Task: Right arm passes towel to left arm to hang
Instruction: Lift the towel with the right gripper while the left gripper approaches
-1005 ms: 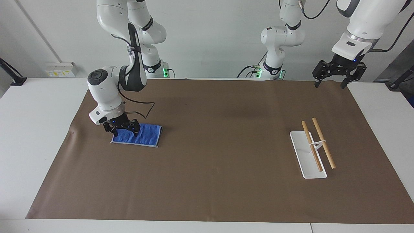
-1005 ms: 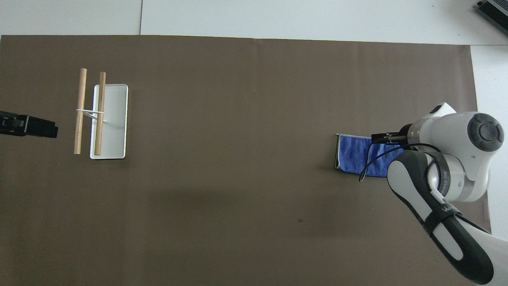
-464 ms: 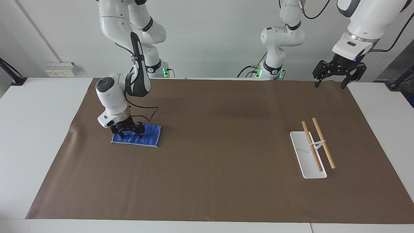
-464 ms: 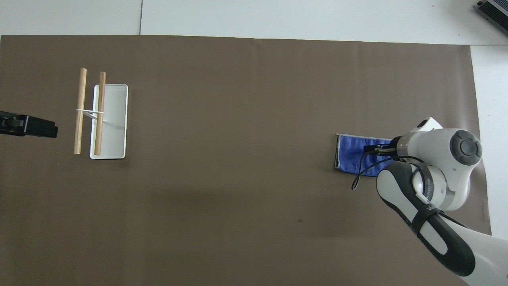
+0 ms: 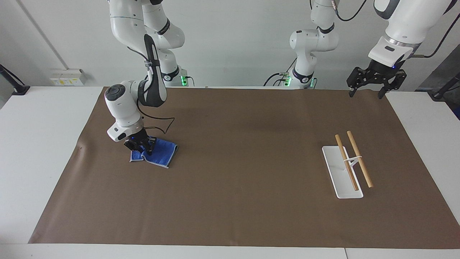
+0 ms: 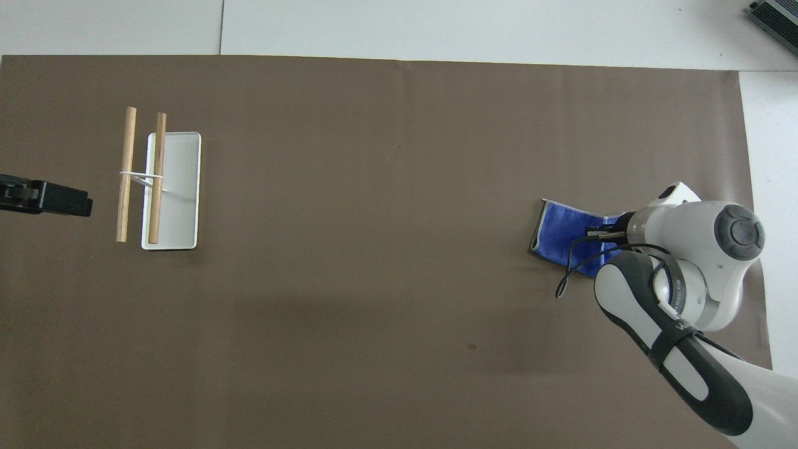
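Note:
The blue towel [image 5: 160, 153] lies on the brown mat toward the right arm's end of the table, bunched and skewed at the end under the gripper. It also shows in the overhead view [image 6: 563, 233]. My right gripper [image 5: 140, 146] points down and is closing on the towel's end. In the overhead view the right arm's wrist hides most of that gripper [image 6: 600, 233]. My left gripper [image 5: 366, 95] is open and empty, and waits high over the mat's edge nearest the robots at the left arm's end; it also shows in the overhead view [image 6: 59, 199].
A hanging rack with two wooden rods [image 5: 354, 160] on a white base [image 5: 343, 183] stands toward the left arm's end of the mat; it also shows in the overhead view [image 6: 142, 178]. The brown mat [image 5: 244, 162] covers most of the white table.
My right gripper has come down onto the towel and is closing on it. The towel, flat before, is now bunched and turned. The left arm has not moved.

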`<state>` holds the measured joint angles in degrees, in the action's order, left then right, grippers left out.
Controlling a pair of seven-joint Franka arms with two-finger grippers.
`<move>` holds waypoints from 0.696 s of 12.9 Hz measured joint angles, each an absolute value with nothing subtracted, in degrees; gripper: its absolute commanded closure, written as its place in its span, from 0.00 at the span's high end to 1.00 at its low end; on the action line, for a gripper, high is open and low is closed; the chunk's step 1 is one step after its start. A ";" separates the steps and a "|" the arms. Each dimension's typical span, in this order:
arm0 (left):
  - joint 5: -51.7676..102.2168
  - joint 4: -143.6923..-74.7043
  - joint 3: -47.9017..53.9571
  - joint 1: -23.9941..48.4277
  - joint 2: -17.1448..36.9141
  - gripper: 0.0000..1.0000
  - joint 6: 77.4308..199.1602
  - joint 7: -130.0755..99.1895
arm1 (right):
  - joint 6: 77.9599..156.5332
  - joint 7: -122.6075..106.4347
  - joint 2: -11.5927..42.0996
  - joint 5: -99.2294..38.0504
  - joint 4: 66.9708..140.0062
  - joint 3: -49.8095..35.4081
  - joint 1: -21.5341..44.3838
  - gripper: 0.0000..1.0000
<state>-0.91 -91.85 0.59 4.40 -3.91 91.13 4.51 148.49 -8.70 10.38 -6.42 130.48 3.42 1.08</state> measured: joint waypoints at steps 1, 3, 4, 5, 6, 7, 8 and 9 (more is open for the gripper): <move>-0.90 -91.85 0.59 4.40 -3.91 1.00 91.13 4.51 | 148.48 -8.70 10.36 -6.58 130.38 3.37 1.15 0.00; -0.89 -91.85 0.59 4.40 -3.91 1.00 91.13 4.51 | 148.01 -8.70 9.98 -6.67 129.34 3.20 1.97 0.00; -0.88 -91.85 0.59 4.40 -3.91 1.00 91.13 4.51 | 146.49 -8.71 9.33 -6.72 128.01 3.15 2.61 0.00; -0.88 -91.85 0.59 4.40 -3.91 1.00 91.13 4.51 | 144.52 -8.70 8.50 -6.84 126.38 3.11 3.13 0.00; -0.87 -91.85 0.59 4.40 -3.91 1.00 91.13 4.51 | 142.47 -8.70 7.59 -7.09 124.73 3.09 3.44 0.00; -0.87 -91.85 0.59 4.40 -3.91 1.00 91.13 4.51 | 140.41 -8.71 6.71 -7.65 123.21 2.84 3.50 0.00; -0.87 -91.85 0.59 4.40 -3.91 1.00 91.13 4.51 | 138.59 -8.71 5.97 -8.99 121.79 2.13 3.49 0.00; -0.87 -91.85 0.59 4.40 -3.91 1.00 91.13 4.51 | 136.81 -8.71 5.45 -11.63 120.17 1.05 3.52 0.00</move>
